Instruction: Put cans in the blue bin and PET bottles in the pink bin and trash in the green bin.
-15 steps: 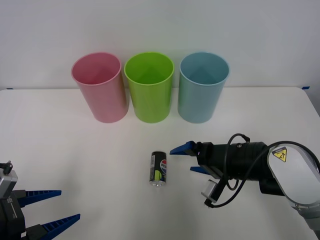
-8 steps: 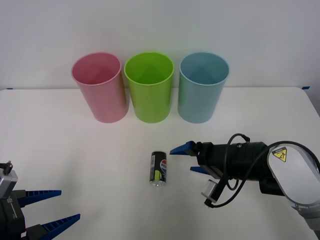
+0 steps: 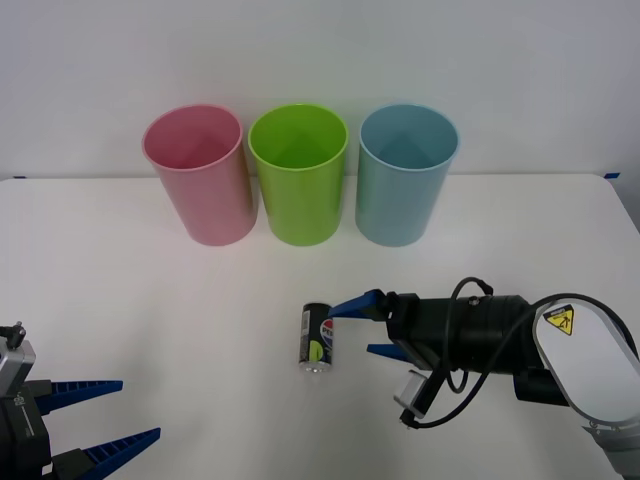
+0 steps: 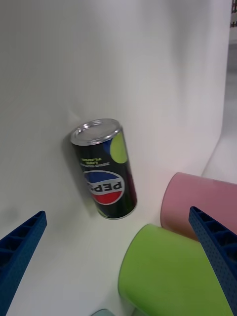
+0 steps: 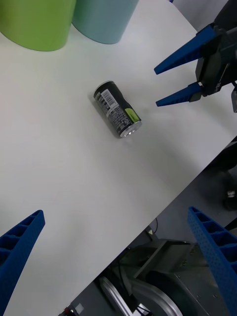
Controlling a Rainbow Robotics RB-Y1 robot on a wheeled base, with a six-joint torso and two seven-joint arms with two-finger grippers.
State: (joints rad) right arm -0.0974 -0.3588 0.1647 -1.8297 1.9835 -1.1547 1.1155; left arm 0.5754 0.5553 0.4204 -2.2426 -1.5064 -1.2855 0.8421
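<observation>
A small black can (image 3: 317,337) with a red-white-blue logo lies on its side in the middle of the white table (image 3: 150,320); it also shows as the can (image 4: 104,168) and the can (image 5: 117,116). My right gripper (image 3: 360,328) is open just to the can's right, its blue fingertips (image 3: 345,308) close to the can without touching it; the same gripper (image 5: 170,74) shows in the left wrist view. At the back stand the pink bin (image 3: 199,173), the green bin (image 3: 299,173) and the blue bin (image 3: 404,174) in a row. My left gripper (image 3: 105,412) waits open at the front left corner.
The three bins stand close together near the table's far edge, with a white wall behind them. Open table lies between the can and the bins. The table's front edge (image 5: 163,197) drops off to the floor and the robot's base.
My right gripper has moved left and slightly down toward the can, bringing its fingertips close to the can's right side. The can, the bins and the left arm have not moved.
</observation>
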